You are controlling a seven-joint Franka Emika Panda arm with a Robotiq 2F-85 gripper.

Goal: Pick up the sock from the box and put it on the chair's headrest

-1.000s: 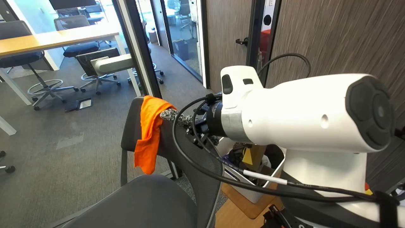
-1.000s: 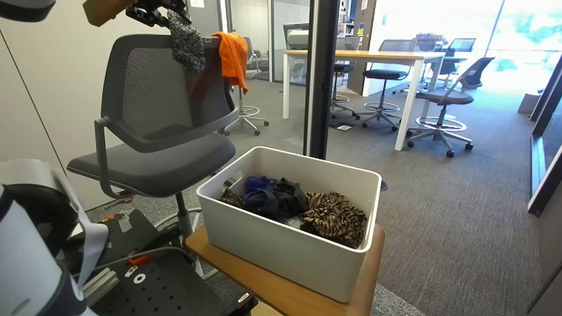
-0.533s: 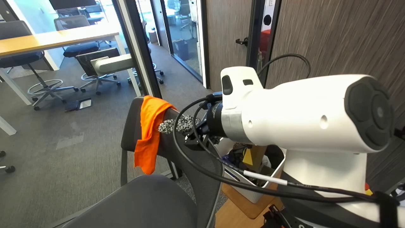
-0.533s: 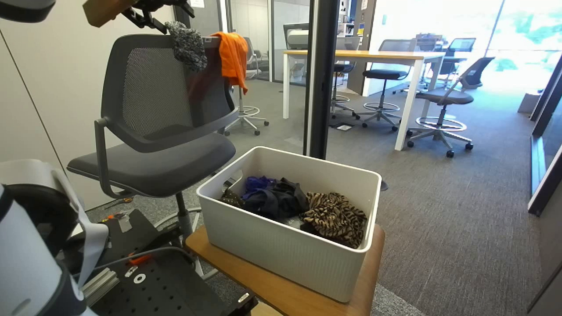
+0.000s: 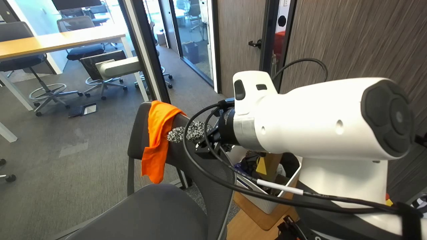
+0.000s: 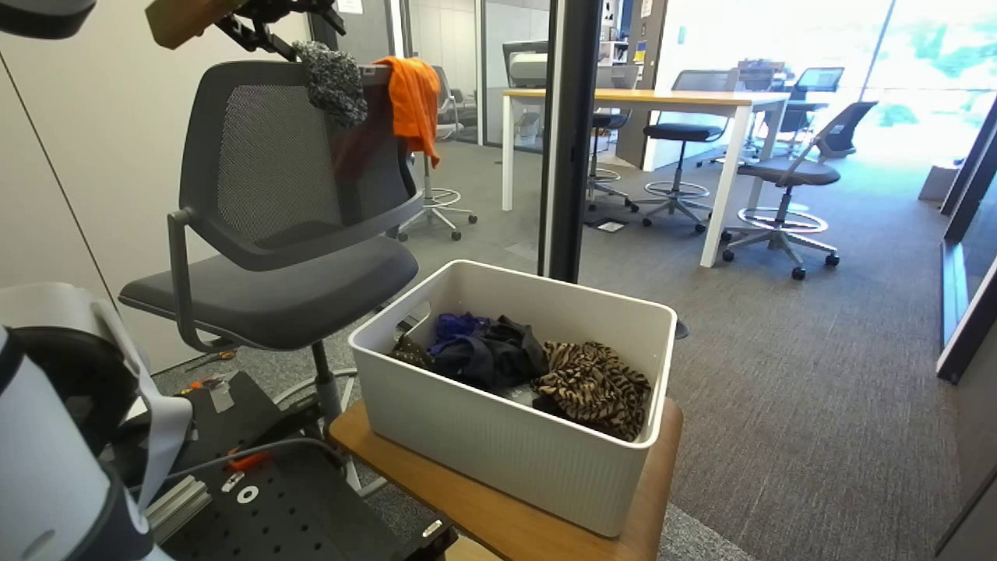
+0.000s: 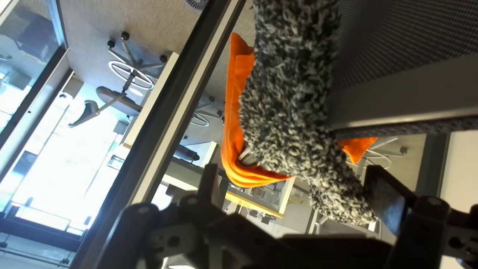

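The speckled grey sock hangs over the headrest of the dark grey chair, beside the orange cloth. It also shows in an exterior view and in the wrist view. My gripper is just above the headrest with its fingers spread. In the wrist view the gripper is open, and the sock's near end lies against or very close to the right finger; I cannot tell if it touches. The white box stands below on a wooden stand, with dark and patterned clothes inside.
The orange cloth hangs over the headrest next to the sock. A dark upright post stands behind the box. The chair seat is below the gripper. A cable loops from the arm across the chair back.
The fingers have opened and let go of the sock, which has dropped a little and settled over the headrest. In the last half second almost nothing has moved.
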